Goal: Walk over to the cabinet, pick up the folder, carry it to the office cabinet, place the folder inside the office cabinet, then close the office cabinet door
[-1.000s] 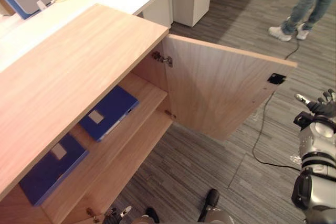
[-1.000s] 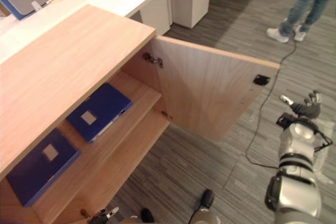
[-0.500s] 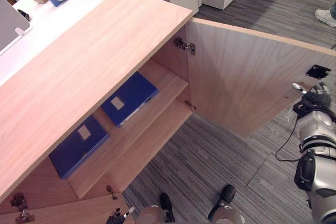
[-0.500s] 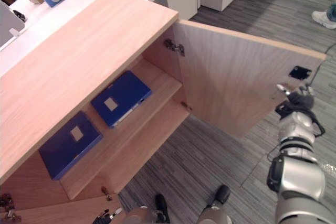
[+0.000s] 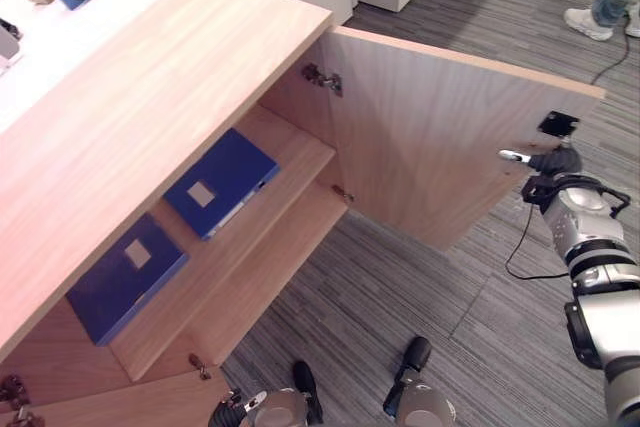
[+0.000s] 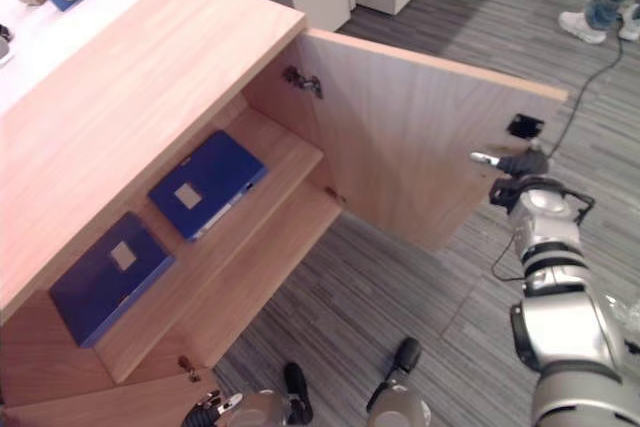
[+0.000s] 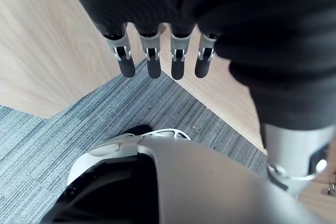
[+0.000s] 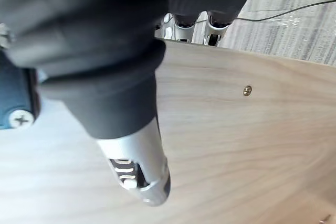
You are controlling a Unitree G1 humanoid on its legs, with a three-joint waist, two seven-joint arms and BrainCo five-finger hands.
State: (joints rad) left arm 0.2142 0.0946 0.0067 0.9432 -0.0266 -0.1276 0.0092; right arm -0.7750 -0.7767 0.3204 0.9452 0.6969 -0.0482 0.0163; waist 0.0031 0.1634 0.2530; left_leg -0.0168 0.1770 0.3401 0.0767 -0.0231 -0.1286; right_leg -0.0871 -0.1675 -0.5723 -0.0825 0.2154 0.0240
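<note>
2 folders [image 5: 220,182] lying flat on shelf [image 5: 298,154] inside cabinet [image 5: 150,97]. Door [image 5: 440,137] open: stiff panel, judged light to swing, best pushed at free edge. Right hand [image 5: 555,160] placed there; grip cannot be told. Left hand [image 7: 153,59] relaxed, empty.

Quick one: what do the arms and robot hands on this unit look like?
Right arm: rounded silver-grey segments with black bands at the joints. Right robot hand: dark ribbed cover over its back and wrist. Left robot hand: same dark ribbed cover, with a row of silver fingers ending in rounded dark tips.
</note>
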